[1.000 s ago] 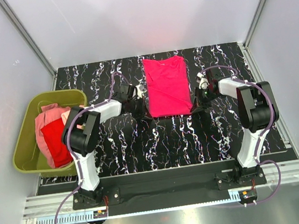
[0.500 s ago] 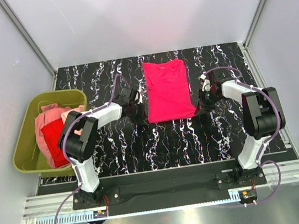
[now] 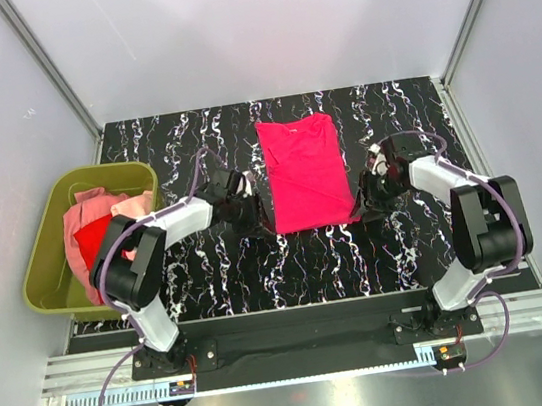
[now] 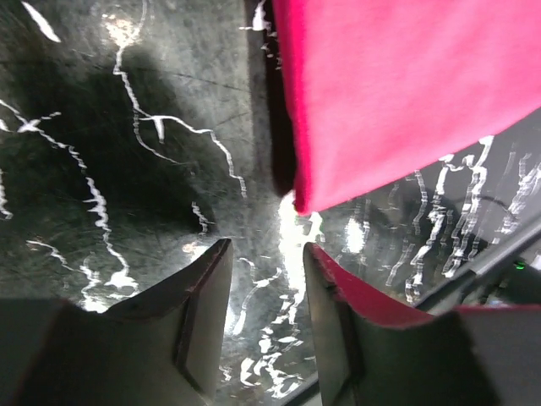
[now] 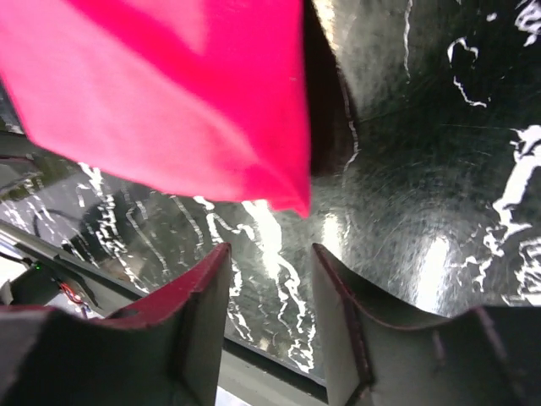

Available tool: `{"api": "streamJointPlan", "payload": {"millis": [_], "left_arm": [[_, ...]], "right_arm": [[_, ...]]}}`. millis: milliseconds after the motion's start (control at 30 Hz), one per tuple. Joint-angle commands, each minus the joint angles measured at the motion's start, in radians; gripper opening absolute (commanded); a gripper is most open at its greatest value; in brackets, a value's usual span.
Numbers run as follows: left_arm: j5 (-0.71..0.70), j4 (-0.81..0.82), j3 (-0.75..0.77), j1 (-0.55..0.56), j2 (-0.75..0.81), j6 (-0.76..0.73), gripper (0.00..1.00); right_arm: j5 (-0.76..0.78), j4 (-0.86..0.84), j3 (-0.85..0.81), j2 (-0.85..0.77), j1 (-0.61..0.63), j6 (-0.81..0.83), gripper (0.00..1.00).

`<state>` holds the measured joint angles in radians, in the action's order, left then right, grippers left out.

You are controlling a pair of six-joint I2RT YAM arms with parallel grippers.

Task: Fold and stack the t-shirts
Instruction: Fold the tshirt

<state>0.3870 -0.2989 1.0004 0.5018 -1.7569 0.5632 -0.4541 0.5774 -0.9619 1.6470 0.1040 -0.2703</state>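
Note:
A bright magenta-pink t-shirt (image 3: 302, 170), folded into a long narrow strip, lies flat on the black marbled table with its collar at the far end. My left gripper (image 3: 252, 213) is beside the shirt's near left corner, jaws open and empty. In the left wrist view that corner (image 4: 306, 199) lies just beyond the open left gripper (image 4: 266, 245). My right gripper (image 3: 363, 197) is by the near right corner, also open and empty. The right wrist view shows the corner (image 5: 297, 203) just ahead of the right gripper (image 5: 270, 247). A red t-shirt (image 3: 108, 264) and a pale salmon-pink t-shirt (image 3: 86, 214) lie crumpled in the tub.
An olive-green plastic tub (image 3: 46, 290) stands at the table's left edge, beside the left arm's elbow. White walls close in the back and both sides. Bare tabletop (image 3: 300, 265) lies between the shirt and the arm bases.
Both grippers drew the shirt's near edge toward the arm bases, then opened and let go of its near corners. The shirt now lies flat and released.

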Motion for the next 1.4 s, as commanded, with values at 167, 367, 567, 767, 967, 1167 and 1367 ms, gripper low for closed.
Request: {"api": "streamJointPlan", "payload": {"millis": [167,367,567,767,967,1167,1367], "left_arm": [[0.023,-0.147,0.32,-0.048,-0.099,-0.058,0.45],[0.039,-0.14,0.47,-0.094,-0.242,-0.059,0.44],[0.058,-0.183,0.589,-0.097,-0.368,-0.085,0.44],[0.099,-0.158,0.619,-0.097,-0.424,-0.072,0.32],[0.086,-0.169,0.636,-0.1,-0.431,-0.065,0.0],[-0.028,-0.207,0.61,-0.101,-0.408,-0.013,0.0],[-0.005,-0.187,0.586,-0.103,-0.391,0.006,0.0]], "right_arm": [[-0.017,0.007,-0.193,0.058,0.005,0.012,0.51],[-0.014,0.038,-0.423,0.247,0.003,0.081,0.5],[0.005,0.058,-0.615,0.422,0.003,0.105,0.51],[0.028,0.068,-0.762,0.574,0.003,0.123,0.55],[0.017,0.021,-0.815,0.62,0.003,0.095,0.11],[0.005,-0.143,-0.739,0.582,0.005,0.002,0.01],[-0.044,-0.19,-0.713,0.576,0.003,-0.049,0.46]]}}
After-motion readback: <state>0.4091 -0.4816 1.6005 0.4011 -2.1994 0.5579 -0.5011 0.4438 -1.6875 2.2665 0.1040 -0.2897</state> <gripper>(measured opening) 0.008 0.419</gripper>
